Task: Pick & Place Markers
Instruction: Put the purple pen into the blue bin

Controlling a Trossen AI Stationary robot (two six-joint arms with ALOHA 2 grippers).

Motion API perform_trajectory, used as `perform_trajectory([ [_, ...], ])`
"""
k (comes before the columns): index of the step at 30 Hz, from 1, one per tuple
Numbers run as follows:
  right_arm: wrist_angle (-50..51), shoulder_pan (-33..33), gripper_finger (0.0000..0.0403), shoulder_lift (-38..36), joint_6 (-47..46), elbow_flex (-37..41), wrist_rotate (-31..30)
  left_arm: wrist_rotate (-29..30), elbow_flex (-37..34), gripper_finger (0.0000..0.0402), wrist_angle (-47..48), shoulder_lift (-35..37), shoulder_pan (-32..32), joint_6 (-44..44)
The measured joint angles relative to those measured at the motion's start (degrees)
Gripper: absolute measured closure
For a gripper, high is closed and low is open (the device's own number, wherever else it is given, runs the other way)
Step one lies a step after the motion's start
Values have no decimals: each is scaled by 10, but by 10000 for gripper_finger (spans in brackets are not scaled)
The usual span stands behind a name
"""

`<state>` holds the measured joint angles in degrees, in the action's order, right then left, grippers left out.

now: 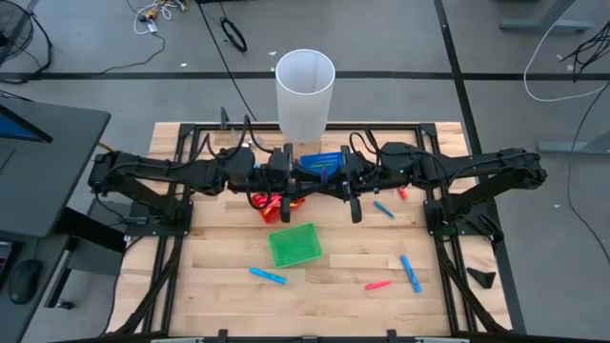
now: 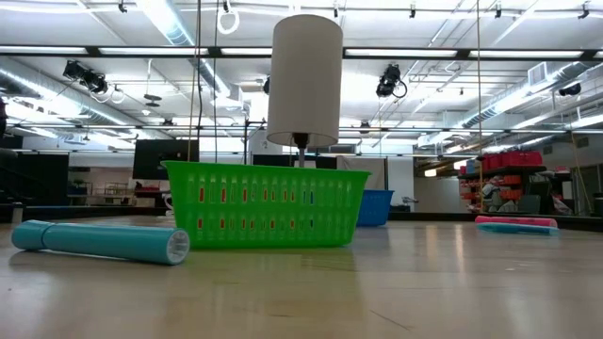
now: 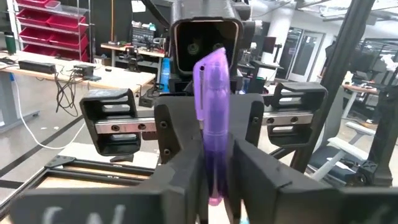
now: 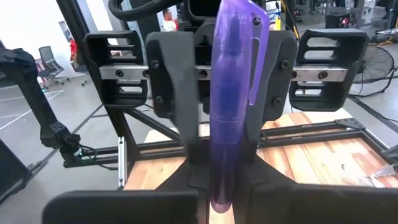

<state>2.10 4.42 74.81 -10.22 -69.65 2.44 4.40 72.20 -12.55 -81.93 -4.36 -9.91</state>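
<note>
- Purple marker [image 4: 231, 106] stands upright between both grippers above the table's rear centre.
- Right gripper [image 4: 221, 186] is clamped on its lower end.
- Left gripper [image 3: 214, 180] also flanks it; grip cannot be told.
- Other markers, including a light blue marker [image 1: 268, 275], lie on the table [image 1: 229, 305] near the green basket [image 1: 294, 245].

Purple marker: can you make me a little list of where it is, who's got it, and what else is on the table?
purple marker: upright, up in the air between the two grippers
right gripper: shut on the purple marker
left gripper: facing the right gripper, marker between its fingers too; its grip can't be told
baskets: green basket, blue basket, red basket
loose markers on the table: three blue, two pink
markers in the green basket: none visible
</note>
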Motion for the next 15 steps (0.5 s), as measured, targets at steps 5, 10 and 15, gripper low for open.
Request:
perform_trajectory([
  [5,35,0,379,-3,0,0,0,2,0,256,50,9,0,0],
  [10,60,-1,379,-8,2,0,-1,12,-1,238,141,30,3,-15],
  [15,94,-2,379,-8,13,0,2,14,-1,243,217,46,5,-15],
])
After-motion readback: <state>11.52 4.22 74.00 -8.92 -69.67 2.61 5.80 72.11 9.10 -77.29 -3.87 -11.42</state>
